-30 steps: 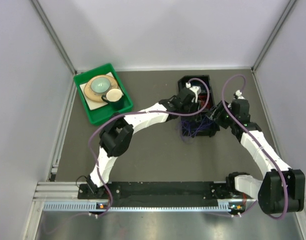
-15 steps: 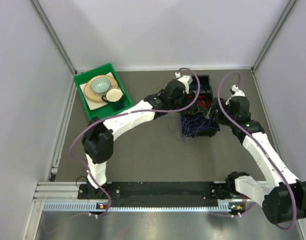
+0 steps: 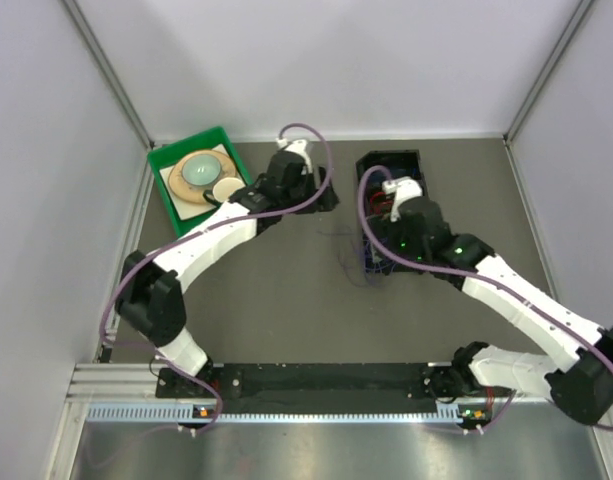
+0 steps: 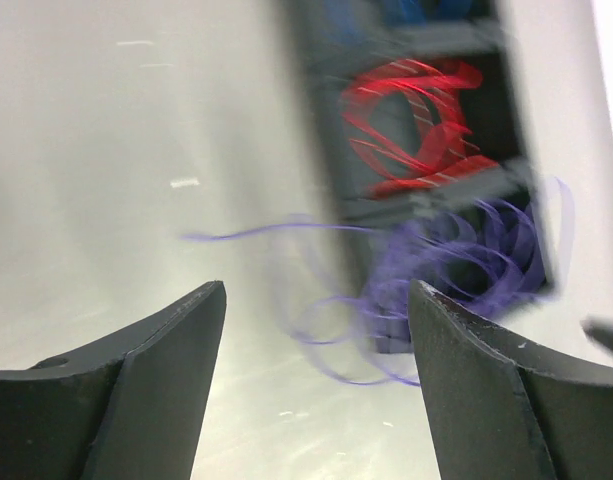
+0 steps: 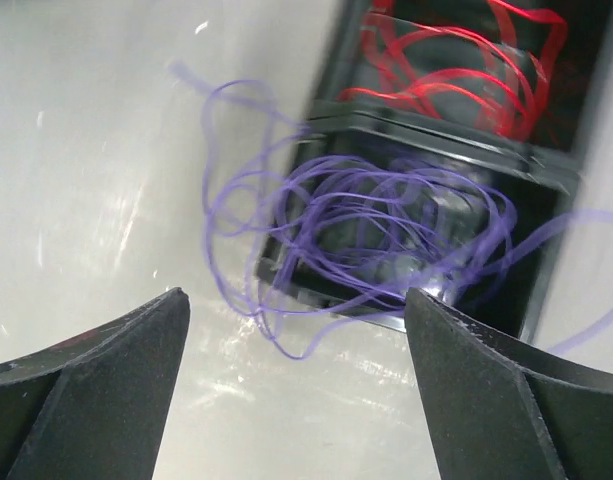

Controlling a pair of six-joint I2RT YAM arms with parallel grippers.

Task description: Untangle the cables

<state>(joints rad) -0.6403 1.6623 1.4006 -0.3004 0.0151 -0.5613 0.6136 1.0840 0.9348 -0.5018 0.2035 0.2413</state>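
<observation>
Both jaws gape empty; purple cables (image 5: 366,200) spill leftward from the black bin (image 3: 391,157).

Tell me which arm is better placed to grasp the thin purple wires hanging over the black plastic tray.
Right. The right tool, open, hangs just over the thin purple wires at the black plastic tray's near end. The left tool, also open, is farther off, left of the tray.

No readable writing in any view, no legible label, brand, number or sign on the black tray (image 3: 406,158), green bin (image 3: 186,141), or cables (image 5: 386,215)
</observation>
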